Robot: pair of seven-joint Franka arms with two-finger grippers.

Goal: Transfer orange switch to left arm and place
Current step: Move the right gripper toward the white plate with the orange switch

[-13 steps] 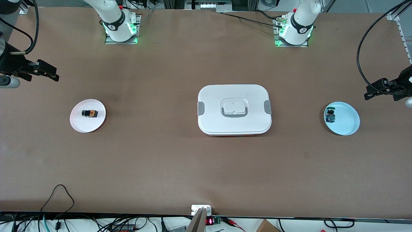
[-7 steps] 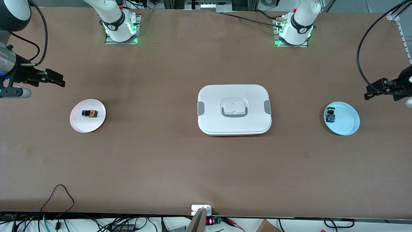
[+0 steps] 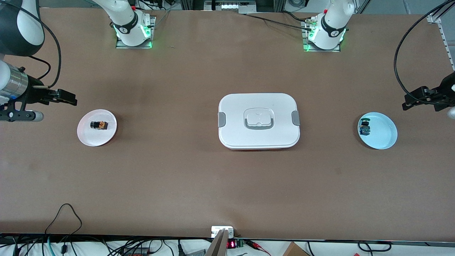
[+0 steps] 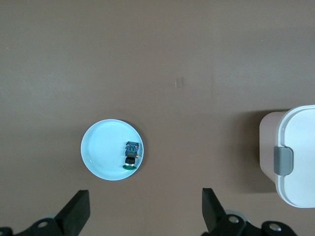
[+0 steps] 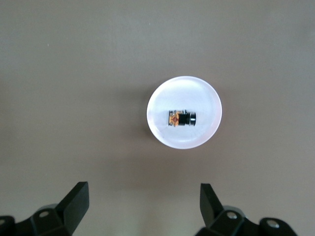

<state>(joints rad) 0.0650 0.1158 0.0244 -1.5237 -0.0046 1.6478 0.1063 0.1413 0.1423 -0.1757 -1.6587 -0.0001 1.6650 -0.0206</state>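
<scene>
Since a second ago the right hand (image 3: 69,98) has swung in toward the pink plate (image 3: 108,137), fingers wide; the left hand (image 3: 410,100) waits, wide. White latched plastic box (image 3: 258,121) sits mid-tabletop. Tiny black-and-orange switch (image 3: 98,125) lies sideways on that plate, closest to the right hand.

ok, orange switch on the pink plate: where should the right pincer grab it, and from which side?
Probably from straight above, fingers across the black cylindrical body. The orange switch lies on its side mid pink plate, its long axis along the table's length, so both flanks look free. The open right pincer is still off the plate; the left pincer waits open by the blue plate.
</scene>
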